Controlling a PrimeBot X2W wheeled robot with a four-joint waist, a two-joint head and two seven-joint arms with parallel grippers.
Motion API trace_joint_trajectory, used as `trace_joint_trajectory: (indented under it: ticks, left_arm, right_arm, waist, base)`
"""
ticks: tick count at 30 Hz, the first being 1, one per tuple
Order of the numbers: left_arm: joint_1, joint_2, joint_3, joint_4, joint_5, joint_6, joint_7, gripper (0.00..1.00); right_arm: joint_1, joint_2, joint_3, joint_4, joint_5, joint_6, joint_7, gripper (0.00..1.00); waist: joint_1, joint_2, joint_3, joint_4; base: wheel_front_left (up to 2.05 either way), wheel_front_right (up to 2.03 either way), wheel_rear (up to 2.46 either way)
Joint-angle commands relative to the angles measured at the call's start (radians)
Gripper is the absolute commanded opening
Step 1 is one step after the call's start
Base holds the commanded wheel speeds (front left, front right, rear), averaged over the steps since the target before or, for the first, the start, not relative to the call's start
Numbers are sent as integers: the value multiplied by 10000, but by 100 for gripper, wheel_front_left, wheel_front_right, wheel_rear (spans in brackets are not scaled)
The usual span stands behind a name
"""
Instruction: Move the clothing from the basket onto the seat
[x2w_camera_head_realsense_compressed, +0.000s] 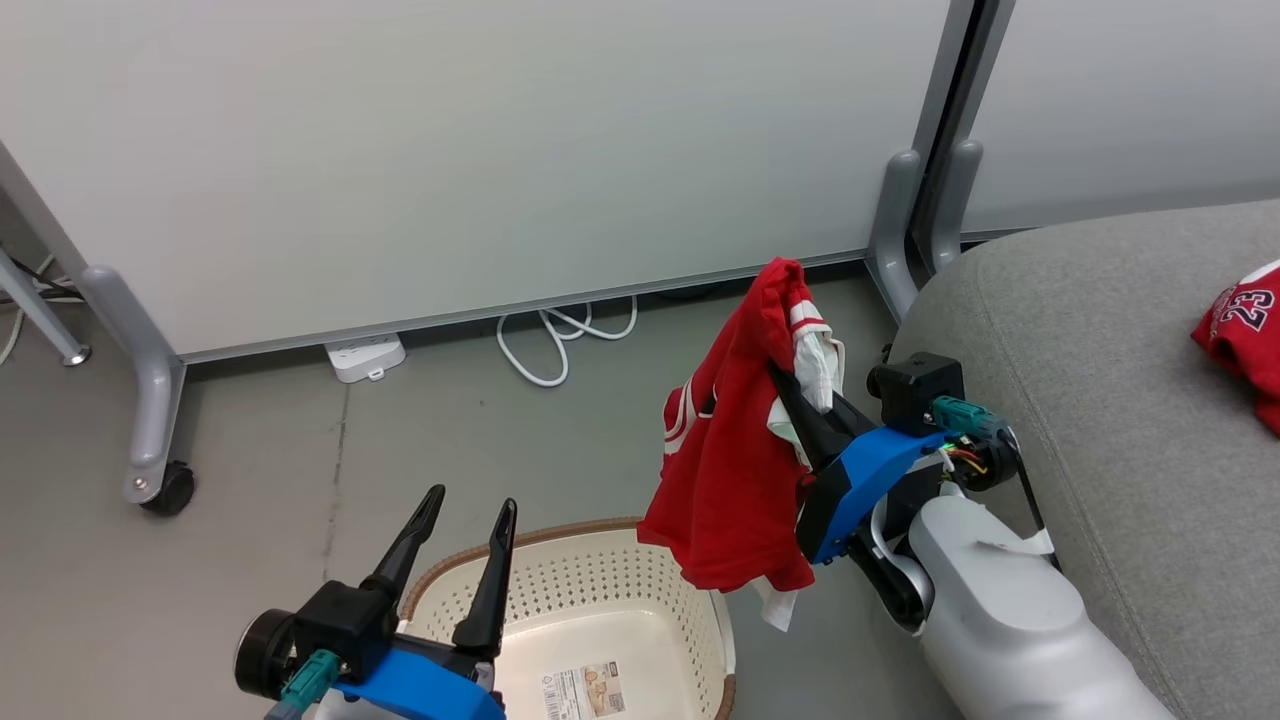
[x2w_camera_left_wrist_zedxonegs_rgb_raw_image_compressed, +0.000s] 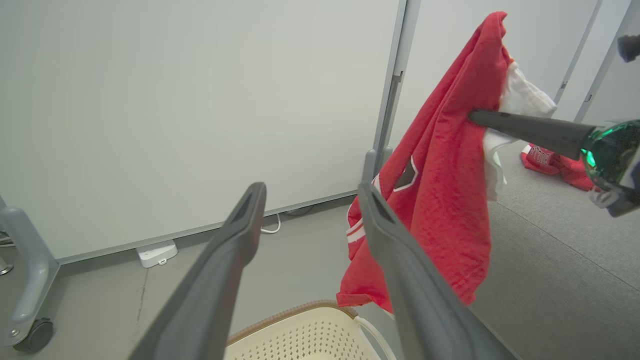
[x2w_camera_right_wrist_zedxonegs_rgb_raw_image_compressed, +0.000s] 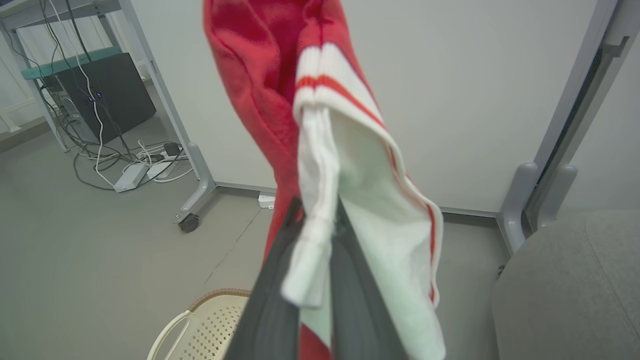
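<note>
Garment (x2w_camera_head_realsense_compressed: 730, 480) limp, light, sure to drape; right gripper (x2w_camera_head_realsense_compressed: 780, 375) clamps its bunched top fold. Left gripper (x2w_camera_head_realsense_compressed: 472, 500) gapes empty at seven o'clock.

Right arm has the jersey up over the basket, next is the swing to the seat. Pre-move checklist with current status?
1. Right gripper jaws shut on jersey, white fabric pinched too: ok.
2. Jersey hem above basket rim: it hangs close to the rim: cannot tell.
3. Left gripper open, holding nothing, apart from jersey: ok.
4. Seat has bare cushion near its edge, beside second jersey: ok.
5. Nothing left in basket: label on the bottom shows, near part out of frame: cannot tell.
</note>
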Motion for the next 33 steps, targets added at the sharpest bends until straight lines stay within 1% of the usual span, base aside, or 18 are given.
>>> trace_joint_trajectory:
  ticks: [1, 3, 7, 17, 25, 33]
  left_arm:
    - [105, -148, 214, 28, 185, -134, -45, 100]
    - [122, -201, 283, 36, 252, -165, -45, 100]
    - [186, -392, 512, 50, 490, -343, -45, 100]
    - [15, -722, 1024, -37, 988, -593, -45, 100]
    - [-174, -776, 1187, 18, 1276, -693, -46, 100]
    - [-318, -664, 1217, 40, 1385, -761, -46, 100]
  right_arm:
    - [78, -16, -26, -69, 10, 1, -68, 0]
    - [78, -16, -37, -73, 10, 1, -66, 0]
    - [46, -16, -45, -116, 16, 1, -67, 0]
    - [-180, -14, -153, -195, -47, 1, -66, 0]
    - [-191, -11, -331, -349, -50, 1, -66, 0]
    - [-45, -6, -425, -575, 66, 1, -66, 0]
  waist:
    - [0, 0, 10, -147]
    - [0, 0, 17, -221]
    - [0, 0, 85, -680]
    - [0, 0, 481, -2527]
    - [0, 0, 811, -3978]
    - [0, 0, 1067, -4993]
  base:
    - [0, 0, 0]
    - [0, 0, 0]
    - [0, 0, 0]
    - [0, 0, 0]
    - [0, 0, 0]
    - [0, 0, 0]
